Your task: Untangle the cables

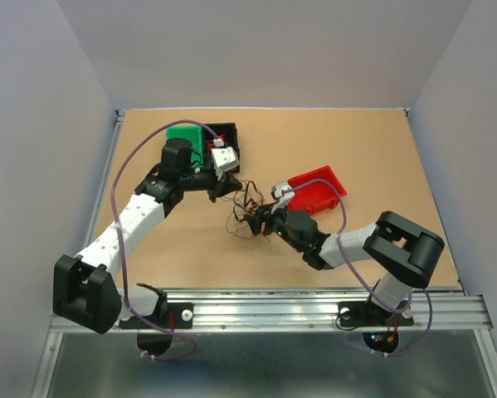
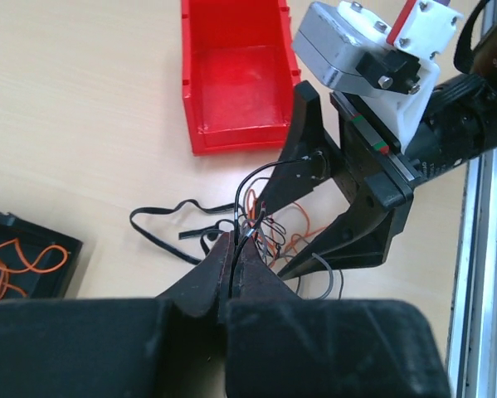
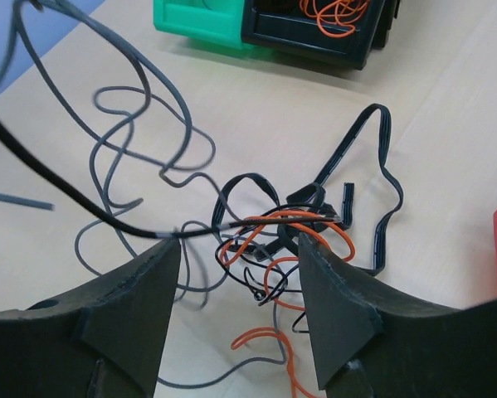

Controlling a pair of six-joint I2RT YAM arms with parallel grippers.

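Cables [image 3: 269,220] mid-bench [image 1: 356,149], orange and black strands knotted in one clump, some orange ones already in the black bin [image 3: 314,37]; left tool [image 2: 234,245] pinched on a black strand, right tool [image 3: 240,249] wide astride the clump, holding nothing; most untangling left.

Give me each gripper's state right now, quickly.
Left gripper: closed, pinching a thin black wire of the tangled bunch of thin orange and black wires.
Right gripper: open, jaws apart over that bunch, holding nothing.
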